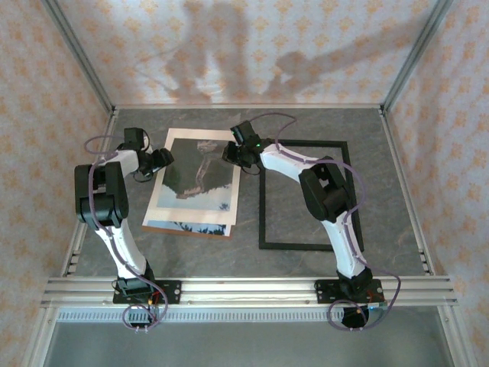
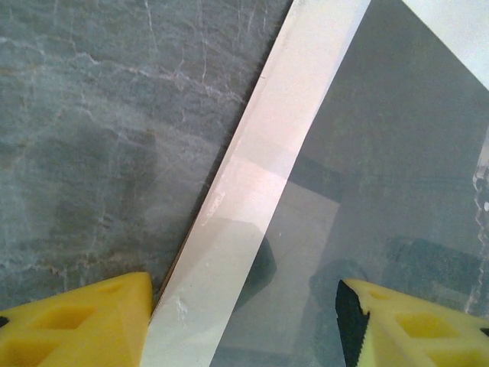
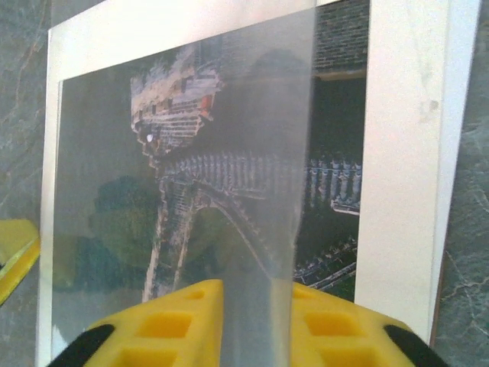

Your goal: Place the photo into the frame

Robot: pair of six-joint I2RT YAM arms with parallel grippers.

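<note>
Not far along tbh. The photo lies flat just left of the frame, which sits empty. The left gripper is open at the photo edge away from the frame. The right gripper looks pinched shut on a clear sheet on the frame side. Actually getting the photo in is all left to do.

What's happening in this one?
Two arms are working on the photo, which lies face up, left of the empty black frame on the table. The left pincer is open, straddling the photo's left edge. The right pincer sits at its far right corner, fingers close around what looks like a clear sheet; a firm grip is unclear. The photo isn't framed yet.
</note>
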